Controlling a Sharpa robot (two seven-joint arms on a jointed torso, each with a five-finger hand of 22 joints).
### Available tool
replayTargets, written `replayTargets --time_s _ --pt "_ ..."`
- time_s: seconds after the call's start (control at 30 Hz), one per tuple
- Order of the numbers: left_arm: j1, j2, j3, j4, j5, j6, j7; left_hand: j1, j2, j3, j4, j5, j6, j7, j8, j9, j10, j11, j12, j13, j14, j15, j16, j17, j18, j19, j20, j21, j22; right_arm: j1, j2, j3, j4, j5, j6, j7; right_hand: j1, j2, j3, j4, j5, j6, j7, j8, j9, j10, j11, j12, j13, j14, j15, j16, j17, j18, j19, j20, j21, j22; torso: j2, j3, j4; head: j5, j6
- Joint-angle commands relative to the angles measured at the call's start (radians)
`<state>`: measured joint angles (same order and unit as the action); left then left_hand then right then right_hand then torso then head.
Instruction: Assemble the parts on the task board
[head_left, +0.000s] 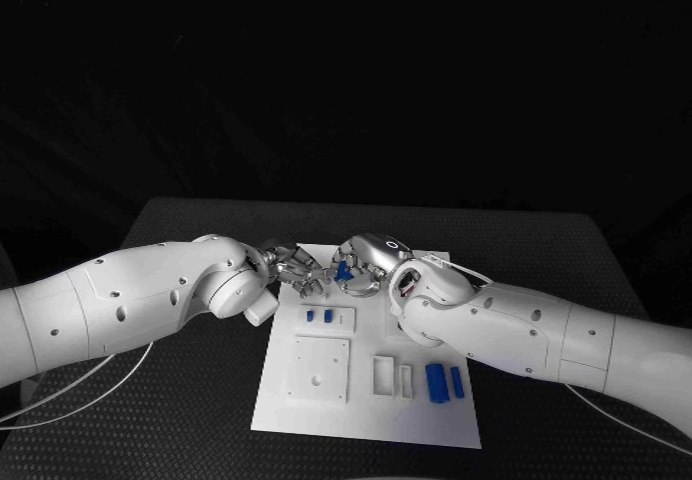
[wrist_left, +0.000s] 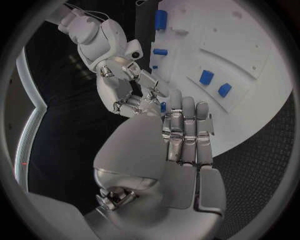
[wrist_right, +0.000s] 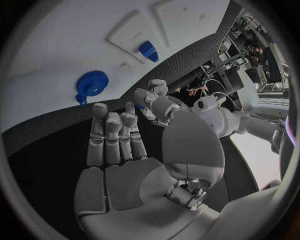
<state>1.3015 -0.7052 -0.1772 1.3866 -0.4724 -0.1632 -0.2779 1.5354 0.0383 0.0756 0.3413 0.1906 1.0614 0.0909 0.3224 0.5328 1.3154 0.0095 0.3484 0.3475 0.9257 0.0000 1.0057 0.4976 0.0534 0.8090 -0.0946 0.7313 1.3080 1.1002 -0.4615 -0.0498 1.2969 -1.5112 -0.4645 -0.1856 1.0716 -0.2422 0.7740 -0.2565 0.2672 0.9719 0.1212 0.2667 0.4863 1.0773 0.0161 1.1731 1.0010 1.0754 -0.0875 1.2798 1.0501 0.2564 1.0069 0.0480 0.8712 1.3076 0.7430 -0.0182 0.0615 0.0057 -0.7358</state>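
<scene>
2 silver hands meet above the far end of the white task board (head_left: 361, 400). The left hand (head_left: 293, 268) and right hand (head_left: 361, 270) come fingertip to fingertip around a small blue part (head_left: 342, 268); which of them grips it I cannot tell. Near them, 2 small blue pieces (head_left: 320, 315) stand on the board, and 2 blue cylinders (head_left: 444, 383) lie beside white blocks (head_left: 392, 376) at its near end.
</scene>
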Motion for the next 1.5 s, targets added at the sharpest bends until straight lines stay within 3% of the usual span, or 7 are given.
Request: replayTargets --time_s 0.03,0.53,0.77,0.83,1.0,1.1,1.5 --pt "0.003 0.002 0.001 -0.007 -0.032 0.016 0.017 0.000 0.009 0.053 -0.062 0.005 0.012 -0.012 0.001 0.002 0.005 -0.004 -0.002 0.001 -0.003 0.003 -0.002 0.002 0.011 -0.009 -0.001 0.000 0.023 -0.001 -0.004 0.000 -0.004 0.001 0.004 0.010 0.008 -0.007 -0.006 -0.001 0.004 -0.010 0.006 -0.007 -0.002 -0.008 0.000 -0.003 -0.002 -0.009 0.002 -0.007 -0.002 0.005 -0.007 0.001 -0.005 0.011 0.000 0.0004 -0.0002 0.001 0.000" --pt "0.025 0.021 0.002 -0.072 -0.531 0.053 0.147 0.009 0.006 0.053 -0.070 -0.006 0.008 -0.010 -0.001 0.006 0.001 -0.003 -0.003 0.002 -0.005 0.003 -0.002 0.003 0.011 -0.012 -0.001 0.004 0.024 0.013 -0.062 0.007 -0.010 0.056 -0.062 0.057 0.014 -0.008 -0.004 -0.002 0.036 -0.010 0.007 -0.005 -0.003 -0.010 0.001 -0.001 -0.007 -0.012 0.003 -0.005 -0.005 0.005 -0.009 0.005 -0.006 0.013 0.000 0.0015 -0.0025 0.003 0.003" --pt "0.041 0.037 0.000 -0.102 -0.807 0.068 0.229 0.012 0.000 0.055 -0.069 -0.012 0.007 -0.010 -0.001 0.008 -0.001 -0.002 -0.005 0.003 -0.007 0.004 -0.002 0.003 0.011 -0.014 0.000 0.006 0.023 0.052 -0.110 0.020 0.004 0.113 -0.074 0.093 0.013 -0.008 -0.003 0.001 0.039 -0.010 0.007 -0.005 -0.004 -0.011 0.001 -0.002 -0.009 -0.014 0.004 -0.007 -0.006 0.005 -0.011 0.006 -0.008 0.013 -0.001 0.0010 -0.0042 0.002 0.007" --pt "0.043 0.038 -0.003 -0.099 -0.884 0.072 0.241 0.012 -0.002 0.056 -0.067 -0.014 0.007 -0.010 -0.002 0.008 -0.001 -0.002 -0.005 0.003 -0.007 0.005 -0.003 0.003 0.011 -0.014 0.000 0.006 0.023 0.063 -0.124 0.024 0.003 0.129 -0.072 0.097 0.013 -0.008 -0.002 0.001 0.039 -0.011 0.007 -0.005 -0.004 -0.012 0.001 -0.002 -0.010 -0.014 0.004 -0.007 -0.007 0.005 -0.012 0.007 -0.009 0.013 -0.001 0.0008 -0.0066 0.002 0.007" --pt "0.052 0.044 -0.029 -0.092 -1.078 0.095 0.272 0.011 -0.010 0.063 -0.059 -0.019 0.009 -0.010 -0.003 0.010 0.000 -0.002 -0.006 0.003 -0.008 0.005 -0.004 0.003 0.010 -0.015 0.001 0.007 0.022 0.080 -0.160 0.034 -0.001 0.138 -0.075 0.106 0.013 -0.009 -0.002 0.002 0.039 -0.013 0.008 -0.006 -0.005 -0.013 0.002 -0.003 -0.011 -0.016 0.004 -0.008 -0.008 0.005 -0.014 0.008 -0.010 0.013 -0.001 0.0023 -0.0091 0.005 0.012" --pt "0.056 0.048 -0.040 -0.090 -1.146 0.115 0.278 0.009 -0.014 0.069 -0.055 -0.023 0.010 -0.011 -0.003 0.010 0.001 -0.002 -0.007 0.003 -0.008 0.006 -0.006 0.003 0.010 -0.015 0.001 0.007 0.022 0.083 -0.168 0.036 -0.005 0.139 -0.075 0.109 0.014 -0.009 -0.001 0.002 0.039 -0.014 0.008 -0.006 -0.005 -0.014 0.002 -0.003 -0.012 -0.017 0.005 -0.009 -0.008 0.005 -0.014 0.008 -0.010 0.013 -0.001 0.0042 -0.0107 0.005 0.015" --pt "0.057 0.051 -0.048 -0.093 -1.201 0.161 0.269 0.005 -0.013 0.078 -0.053 -0.027 0.011 -0.012 -0.005 0.011 0.001 -0.002 -0.009 0.003 -0.009 0.007 -0.008 0.002 0.009 -0.016 0.002 0.007 0.021 0.083 -0.176 0.036 -0.001 0.143 -0.058 0.109 0.015 -0.010 -0.001 0.003 0.038 -0.017 0.009 -0.007 -0.006 -0.015 0.003 -0.003 -0.014 -0.018 0.005 -0.009 -0.010 0.005 -0.016 0.009 -0.011 0.014 -0.001 0.0042 -0.0078 0.002 0.015"
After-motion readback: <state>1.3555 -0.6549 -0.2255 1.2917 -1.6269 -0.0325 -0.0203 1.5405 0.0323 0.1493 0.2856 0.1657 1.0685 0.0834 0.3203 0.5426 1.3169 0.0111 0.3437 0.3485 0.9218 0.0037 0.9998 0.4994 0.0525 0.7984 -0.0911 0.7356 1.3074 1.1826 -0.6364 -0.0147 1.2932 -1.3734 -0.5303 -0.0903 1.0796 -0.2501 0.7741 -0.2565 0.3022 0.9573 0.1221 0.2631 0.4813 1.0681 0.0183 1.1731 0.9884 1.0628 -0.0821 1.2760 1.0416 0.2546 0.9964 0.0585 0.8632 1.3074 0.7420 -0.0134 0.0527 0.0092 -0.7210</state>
